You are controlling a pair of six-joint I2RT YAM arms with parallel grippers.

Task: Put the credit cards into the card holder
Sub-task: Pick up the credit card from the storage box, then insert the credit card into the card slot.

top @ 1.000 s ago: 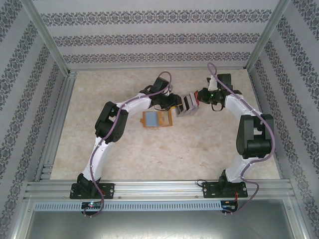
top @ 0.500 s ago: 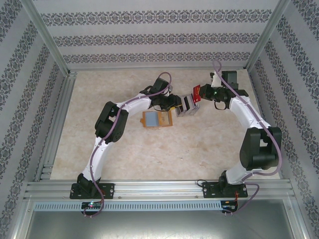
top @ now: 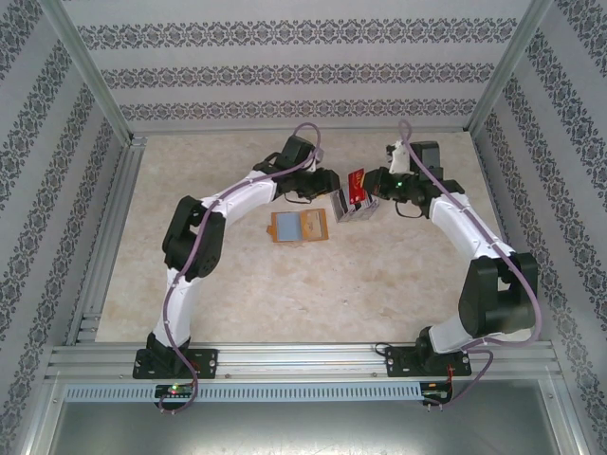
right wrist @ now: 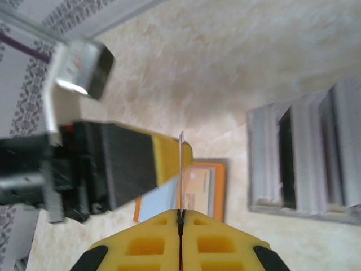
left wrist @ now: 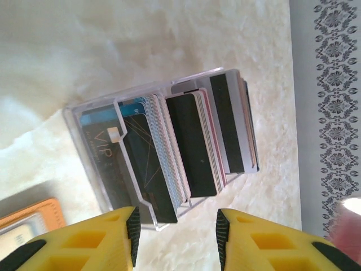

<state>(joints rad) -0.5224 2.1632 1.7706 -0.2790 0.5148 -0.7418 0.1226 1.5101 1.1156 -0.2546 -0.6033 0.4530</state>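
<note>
Where they fan, the credit cards look striped

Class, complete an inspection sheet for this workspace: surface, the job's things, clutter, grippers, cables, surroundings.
Surface: pale marbled table.
Job's things: credit cards standing in a clear stand; card holder lying open beside it.
Clutter: nothing seen.
Grippers: left gripper open over the stand; right gripper, its fingers shut on a red card.
Cables: a purple cable along each arm.
Surroundings: patterned walls, metal frame.
</note>
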